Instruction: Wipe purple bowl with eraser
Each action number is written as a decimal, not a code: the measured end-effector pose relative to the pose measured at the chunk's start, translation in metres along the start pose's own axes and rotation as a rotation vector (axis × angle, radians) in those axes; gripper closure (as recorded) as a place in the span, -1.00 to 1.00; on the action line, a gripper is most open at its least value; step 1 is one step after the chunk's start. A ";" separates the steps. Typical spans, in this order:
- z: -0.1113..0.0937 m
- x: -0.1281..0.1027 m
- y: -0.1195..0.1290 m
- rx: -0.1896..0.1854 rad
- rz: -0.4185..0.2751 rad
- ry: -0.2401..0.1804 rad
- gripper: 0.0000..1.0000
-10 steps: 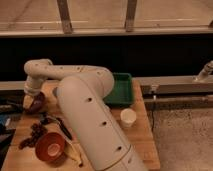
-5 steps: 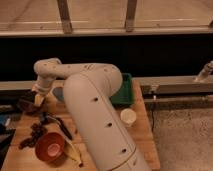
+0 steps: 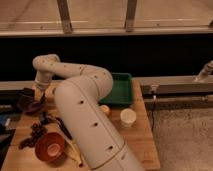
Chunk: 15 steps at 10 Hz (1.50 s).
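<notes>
The purple bowl point(image 3: 33, 106) sits at the far left edge of the wooden table point(image 3: 140, 137). My gripper point(image 3: 29, 96) hangs from the white arm point(image 3: 85, 107) and is down at the bowl, over its right part. A dark shape at the gripper hides part of the bowl. I cannot make out the eraser.
A green tray point(image 3: 119, 90) stands at the back of the table and a white cup point(image 3: 128, 118) in front of it. An orange bowl point(image 3: 50, 146), a banana point(image 3: 75, 152), dark grapes point(image 3: 36, 131) and a small orange item point(image 3: 105, 110) lie near the arm. The arm covers the table's middle.
The arm's wrist and upper link have shifted. The gripper has stayed down at the purple bowl.
</notes>
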<state>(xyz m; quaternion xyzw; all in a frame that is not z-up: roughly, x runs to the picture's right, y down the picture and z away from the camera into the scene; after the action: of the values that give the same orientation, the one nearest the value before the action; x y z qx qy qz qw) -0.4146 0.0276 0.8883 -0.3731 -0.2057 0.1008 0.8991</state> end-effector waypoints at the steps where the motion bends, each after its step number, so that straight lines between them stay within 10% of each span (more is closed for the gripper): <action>1: 0.003 -0.012 -0.001 -0.004 -0.028 -0.003 1.00; 6: 0.017 -0.052 0.058 -0.029 -0.167 -0.009 1.00; 11: -0.013 0.013 0.081 -0.011 -0.058 0.025 1.00; 15: -0.026 0.051 0.037 0.013 0.054 0.024 1.00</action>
<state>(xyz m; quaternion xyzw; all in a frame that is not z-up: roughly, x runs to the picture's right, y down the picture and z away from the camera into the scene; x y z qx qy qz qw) -0.3585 0.0548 0.8603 -0.3738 -0.1840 0.1217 0.9009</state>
